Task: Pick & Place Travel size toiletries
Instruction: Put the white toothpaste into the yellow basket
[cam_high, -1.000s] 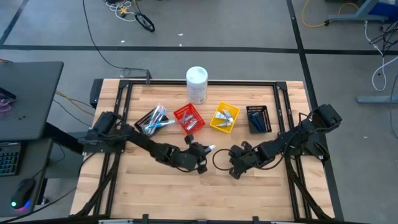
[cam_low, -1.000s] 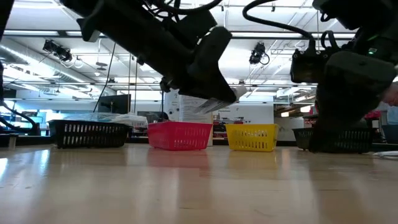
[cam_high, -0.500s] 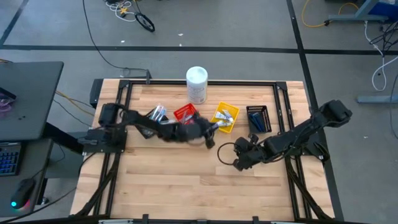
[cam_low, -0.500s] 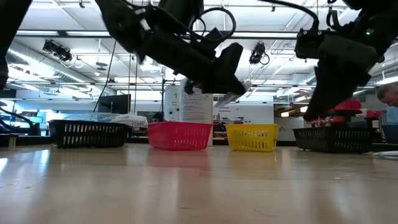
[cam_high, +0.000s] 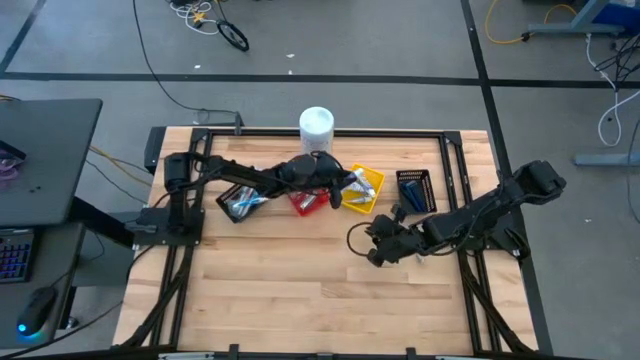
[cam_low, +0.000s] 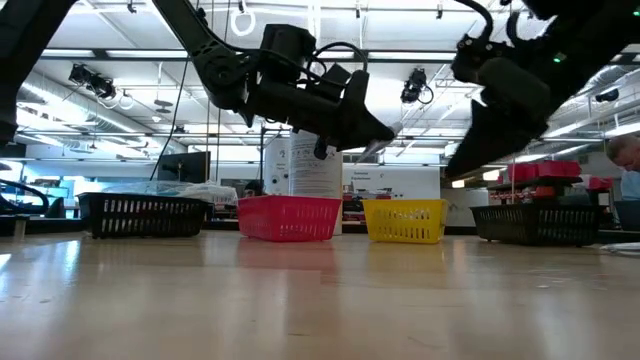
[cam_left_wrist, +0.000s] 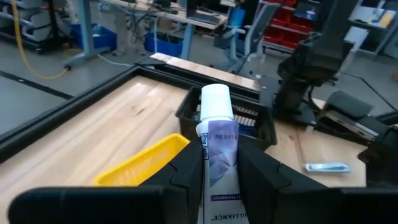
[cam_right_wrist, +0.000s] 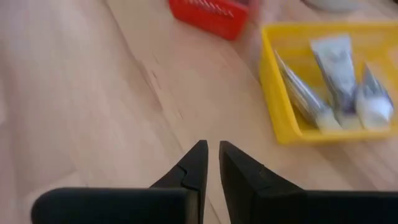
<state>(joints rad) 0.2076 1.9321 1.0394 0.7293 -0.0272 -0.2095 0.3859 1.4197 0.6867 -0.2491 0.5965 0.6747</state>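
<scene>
The wooden counter (cam_high: 300, 290) carries a row of small bins. The left gripper (cam_left_wrist: 219, 163) hangs above the yellow bin (cam_high: 361, 190), jaws clamped on a white-capped toothpaste tube (cam_left_wrist: 217, 134). The right gripper (cam_right_wrist: 209, 163) hovers over bare wood nearer the front, jaws almost shut, holding nothing. More tubes (cam_right_wrist: 336, 78) lie inside the yellow bin.
</scene>
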